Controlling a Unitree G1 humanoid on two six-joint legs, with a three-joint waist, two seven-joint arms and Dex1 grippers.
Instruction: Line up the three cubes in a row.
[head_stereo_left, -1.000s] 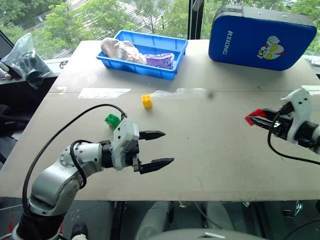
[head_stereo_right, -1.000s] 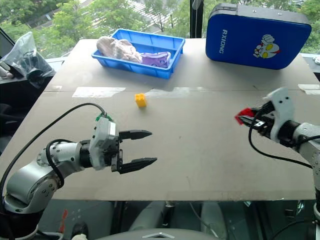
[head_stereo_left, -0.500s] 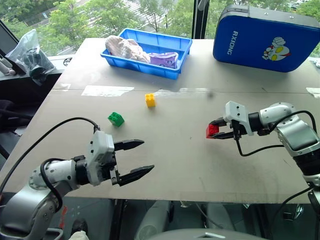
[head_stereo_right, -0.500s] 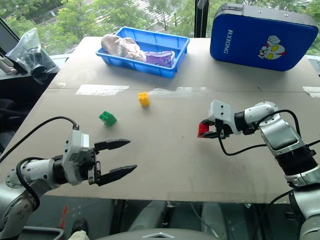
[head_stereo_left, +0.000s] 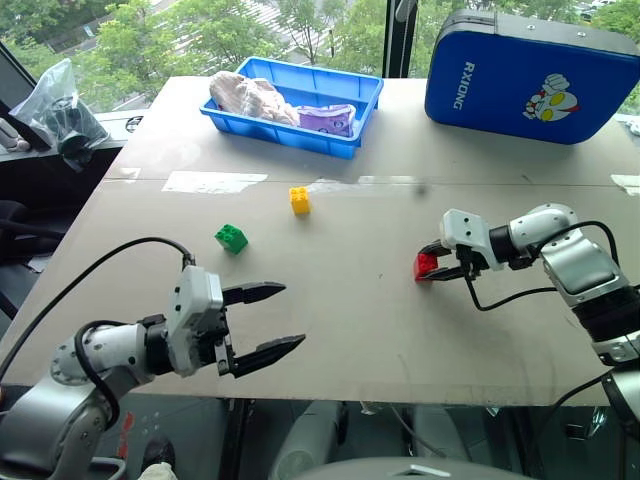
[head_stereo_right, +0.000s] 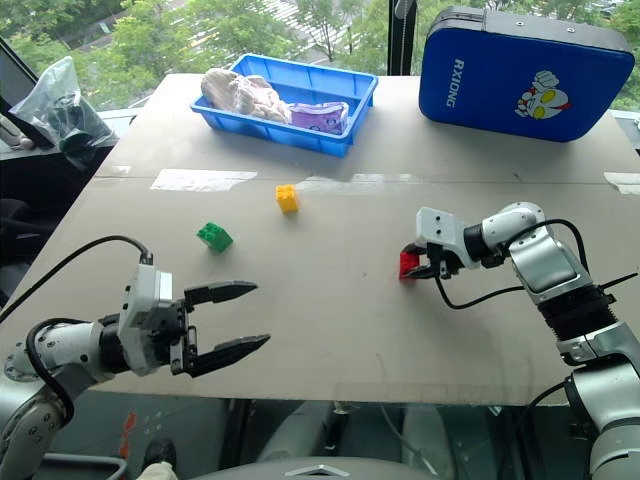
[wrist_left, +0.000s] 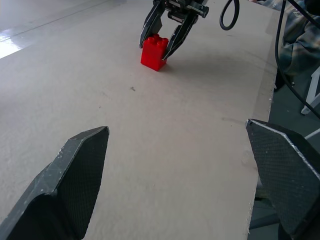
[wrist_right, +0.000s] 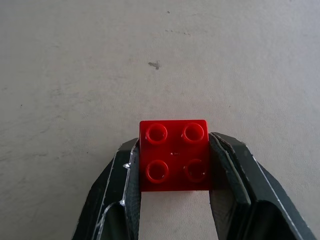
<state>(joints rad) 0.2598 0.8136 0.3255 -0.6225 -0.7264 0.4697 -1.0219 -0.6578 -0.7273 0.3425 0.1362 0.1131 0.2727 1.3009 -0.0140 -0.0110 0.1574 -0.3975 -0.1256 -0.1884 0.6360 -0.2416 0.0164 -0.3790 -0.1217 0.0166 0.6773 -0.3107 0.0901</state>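
The red cube's (wrist_right: 174, 155) flanks are hidden by the right gripper's (wrist_right: 175, 200) fingers. The blue case (head_stereo_left: 530, 75) stops just short of the picture's top edge. The contents of the plastic bag (head_stereo_left: 55, 110) are too dark to tell.

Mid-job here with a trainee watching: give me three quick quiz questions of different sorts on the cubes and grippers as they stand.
1. True or false: the right gripper is shut on the red cube.
2. Which cube lies nearest the blue tray? A green cube, B yellow cube, C red cube.
3. Fill in: the left gripper is ____ and holds nothing.

Key: 1 true; 2 B; 3 open.
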